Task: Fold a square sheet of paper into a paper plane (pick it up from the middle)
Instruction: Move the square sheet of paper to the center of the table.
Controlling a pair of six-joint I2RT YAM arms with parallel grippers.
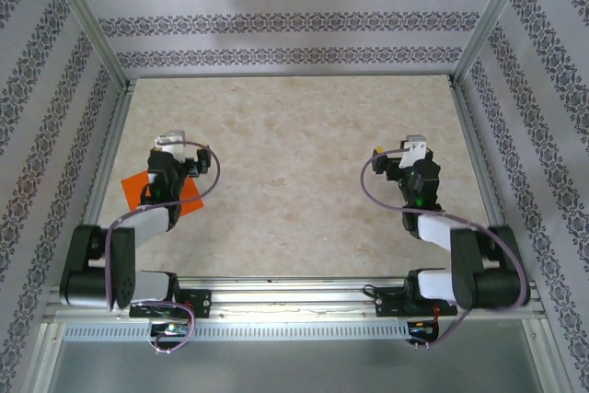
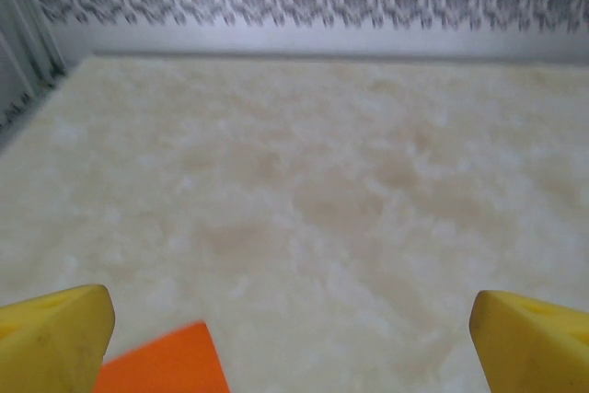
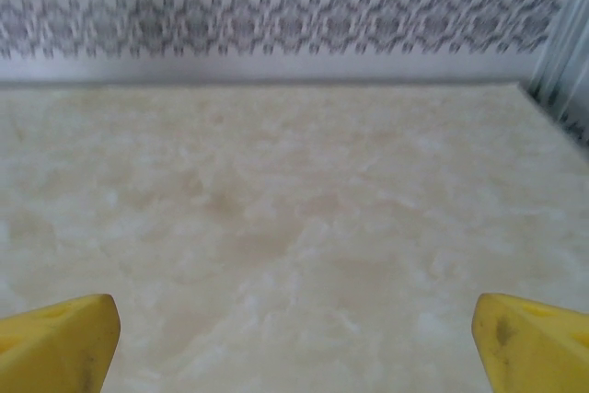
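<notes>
Step in hand: we judge this to be the very start, the approach to the pick-up. No fold looks made yet.

Square sheet of paper: it lies flat on the table at the near left and sits as a diamond in the top view. The left arm crosses over its middle, so we see orange on both sides of the arm.

Left gripper: wide open and holding nothing. Its yellow fingers stand at the two lower corners of the wrist view, with bare table between them.

Sheet from the left wrist: just one orange corner shows at the bottom edge, beside the left-hand finger. We take it that the gripper is aimed past the paper, not at its middle.

Right gripper: also spread wide and empty. It sits well apart from the sheet, over bare table on the right side.

Height of the grippers: we cannot tell from these views how far either one hangs above the table.

What the next move calls for: in our view the left gripper must draw back toward its base and tip down, so that the centre of the sheet lies between its fingers.

How the sheet will handle: it is thin and flat on the table, so we expect it to give little to pinch. The fingers would likely need to press down and close gently to raise a ridge in the middle.

Risk: we think a careless closing could slide or crumple the sheet.
</notes>
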